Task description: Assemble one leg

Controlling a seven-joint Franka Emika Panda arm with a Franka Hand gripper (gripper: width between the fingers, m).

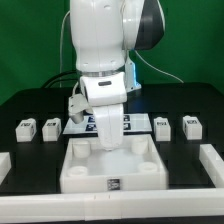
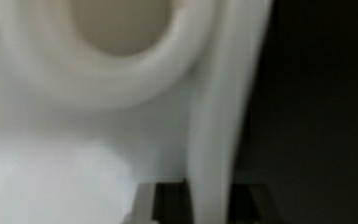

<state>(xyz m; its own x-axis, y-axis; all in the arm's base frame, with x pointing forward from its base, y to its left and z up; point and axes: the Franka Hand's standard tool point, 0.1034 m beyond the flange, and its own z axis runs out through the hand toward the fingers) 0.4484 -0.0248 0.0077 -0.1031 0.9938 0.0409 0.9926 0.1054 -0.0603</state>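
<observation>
Four small white legs with marker tags stand on the black table in the exterior view, two at its left [image 1: 25, 127] [image 1: 50, 126] and two at its right [image 1: 163, 123] [image 1: 191, 124]. None is held. The large white tray-like part [image 1: 78, 176] with corner sockets lies at the front centre. My gripper [image 1: 105, 143] reaches down at its back wall. In the blurred wrist view a thin white wall [image 2: 220, 120] runs between my dark fingers [image 2: 172, 205], beside a round socket [image 2: 114, 40]. The gripper [image 2: 220, 205] looks shut on that wall.
The marker board [image 1: 128, 124] lies behind the tray-like part, partly hidden by the arm. White raised bars stand at the exterior view's front left [image 1: 5, 160] and front right [image 1: 212, 160]. A green wall closes the back.
</observation>
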